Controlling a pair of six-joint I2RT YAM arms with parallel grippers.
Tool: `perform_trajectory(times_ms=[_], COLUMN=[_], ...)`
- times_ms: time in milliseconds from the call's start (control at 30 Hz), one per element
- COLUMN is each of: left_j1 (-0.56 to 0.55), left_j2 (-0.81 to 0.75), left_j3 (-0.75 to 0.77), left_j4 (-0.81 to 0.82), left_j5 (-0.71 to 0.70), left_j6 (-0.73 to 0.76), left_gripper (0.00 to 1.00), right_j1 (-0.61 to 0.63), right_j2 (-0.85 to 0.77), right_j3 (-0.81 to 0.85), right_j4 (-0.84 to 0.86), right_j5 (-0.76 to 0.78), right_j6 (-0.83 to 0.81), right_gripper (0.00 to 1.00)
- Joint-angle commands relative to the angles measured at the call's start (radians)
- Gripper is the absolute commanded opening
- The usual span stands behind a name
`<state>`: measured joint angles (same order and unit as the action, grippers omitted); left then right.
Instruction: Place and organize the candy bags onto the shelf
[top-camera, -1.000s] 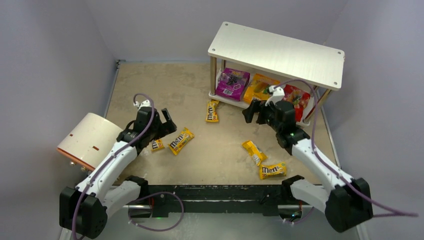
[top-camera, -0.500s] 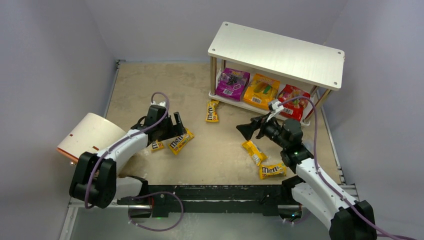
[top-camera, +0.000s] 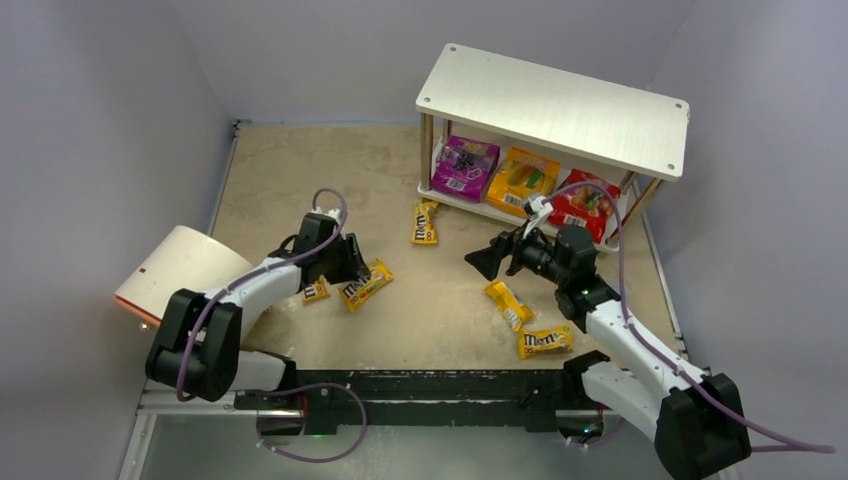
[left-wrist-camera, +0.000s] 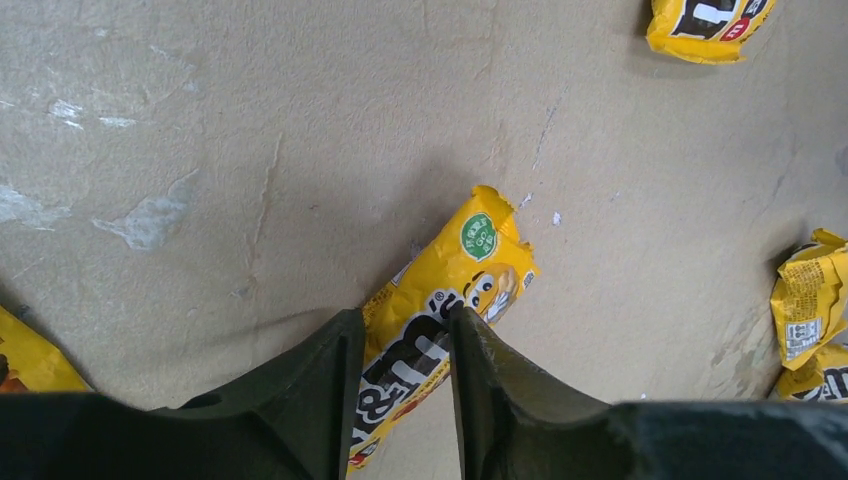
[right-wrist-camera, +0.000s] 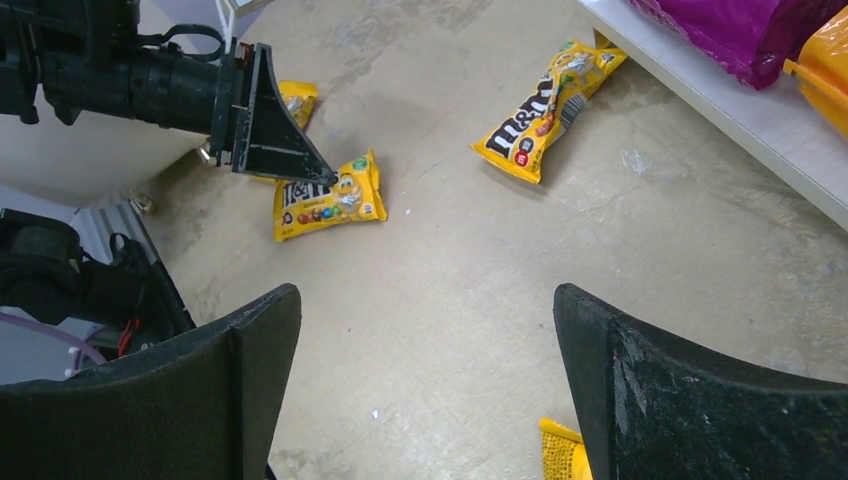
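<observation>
The left gripper (left-wrist-camera: 405, 320) was closing on the narrow glossy yellow M&M's packet (left-wrist-camera: 470, 265) at eight o'clock, needing a centred squeeze before lifting, while the right gripper (right-wrist-camera: 425, 300) gaped empty.

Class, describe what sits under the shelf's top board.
On the lower board lie a purple pouch, an orange pouch and a red pouch, side by side. The top board leaves their far ends in view.

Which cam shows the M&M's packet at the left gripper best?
Left wrist. The M&M's packet sits close and centred with its logo readable, and the left gripper straddles it. Top external shows it small, partly hidden by that gripper. Right wrist shows it distant, with a fingertip over one corner.
</observation>
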<state>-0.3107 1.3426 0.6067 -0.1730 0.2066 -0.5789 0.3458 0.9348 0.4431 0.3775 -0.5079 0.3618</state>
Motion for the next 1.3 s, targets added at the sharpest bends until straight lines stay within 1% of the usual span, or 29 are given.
perform_trajectory(times_ms=[0, 100, 167, 233, 267, 400, 467, 500, 533, 567, 633, 667, 733, 800, 867, 967, 1067, 1133, 1200, 1267], left_j1=[-0.009, -0.017, -0.024, -0.027, -0.028, -0.028, -0.028, -0.028, -0.028, -0.030, -0.030, -0.030, -0.030, -0.033, -0.039, -0.051, -0.056, -0.057, -0.058, -0.060], left_j2=[0.012, 0.016, 0.016, 0.014, 0.012, -0.009, -0.033, -0.044, -0.052, -0.056, -0.050, -0.042, -0.022, -0.015, -0.019, -0.033, -0.047, -0.054, -0.062, -0.070], left_j3=[-0.005, -0.002, 0.006, 0.014, 0.018, 0.049, 0.078, 0.098, 0.123, 0.150, 0.221, 0.277, 0.347, 0.392, 0.407, 0.410, 0.413, 0.413, 0.412, 0.406], left_j4=[0.023, 0.020, 0.013, -0.004, -0.014, -0.082, -0.146, -0.181, -0.223, -0.270, -0.404, -0.485, -0.586, -0.633, -0.621, -0.626, -0.637, -0.653, -0.673, -0.681], left_j5=[0.005, 0.007, 0.010, 0.009, 0.010, -0.006, -0.030, -0.034, -0.040, -0.059, -0.117, -0.145, -0.164, -0.153, -0.134, -0.117, -0.106, -0.094, -0.086, -0.085], left_j6=[0.022, 0.018, 0.017, 0.008, 0.004, -0.047, -0.128, -0.174, -0.228, -0.280, -0.399, -0.465, -0.555, -0.635, -0.691, -0.760, -0.797, -0.812, -0.821, -0.834], left_gripper=[0.34, 0.20, 0.14, 0.03, 0.00, 0.00, 0.00, 0.00, 0.00, 0.00, 0.00, 0.00, 0.00, 0.00, 0.00, 0.00, 0.00, 0.00, 0.00, 0.00], right_j1=[-0.001, -0.001, -0.001, -0.001, -0.001, 0.000, 0.006, 0.020, 0.048, 0.112, 0.262, 0.335, 0.485, 0.618, 0.718, 0.799, 0.832, 0.847, 0.851, 0.857], right_j2=[-0.024, -0.039, -0.046, -0.052, -0.057, -0.063, -0.063, -0.066, -0.070, -0.072, -0.050, -0.023, 0.053, 0.146, 0.254, 0.366, 0.457, 0.514, 0.568, 0.612], right_j3=[0.036, 0.030, 0.031, 0.031, 0.031, 0.030, 0.030, 0.029, 0.030, 0.039, 0.081, 0.106, 0.144, 0.182, 0.206, 0.238, 0.229, 0.219, 0.243, 0.274], right_j4=[0.005, 0.002, -0.009, -0.014, -0.015, 0.002, 0.021, 0.032, 0.037, 0.031, -0.011, -0.025, -0.011, 0.037, 0.117, 0.249, 0.380, 0.493, 0.523, 0.524], right_j5=[-0.025, -0.020, -0.015, -0.010, -0.007, 0.021, -0.004, 0.009, 0.052, 0.112, 0.295, 0.378, 0.513, 0.619, 0.682, 0.698, 0.609, 0.578, 0.567, 0.570], right_j6=[-0.010, -0.024, -0.033, -0.040, -0.043, -0.053, -0.065, -0.084, -0.107, -0.144, -0.244, -0.296, -0.385, -0.478, -0.564, -0.678, -0.864, -0.956, -1.025, -1.054], right_gripper=[0.97, 0.97, 0.97, 0.97, 0.97, 0.97, 0.95, 0.94, 0.94, 0.94, 0.94, 0.94, 0.94, 0.94, 0.94, 0.94, 0.88, 0.87, 0.87, 0.87])
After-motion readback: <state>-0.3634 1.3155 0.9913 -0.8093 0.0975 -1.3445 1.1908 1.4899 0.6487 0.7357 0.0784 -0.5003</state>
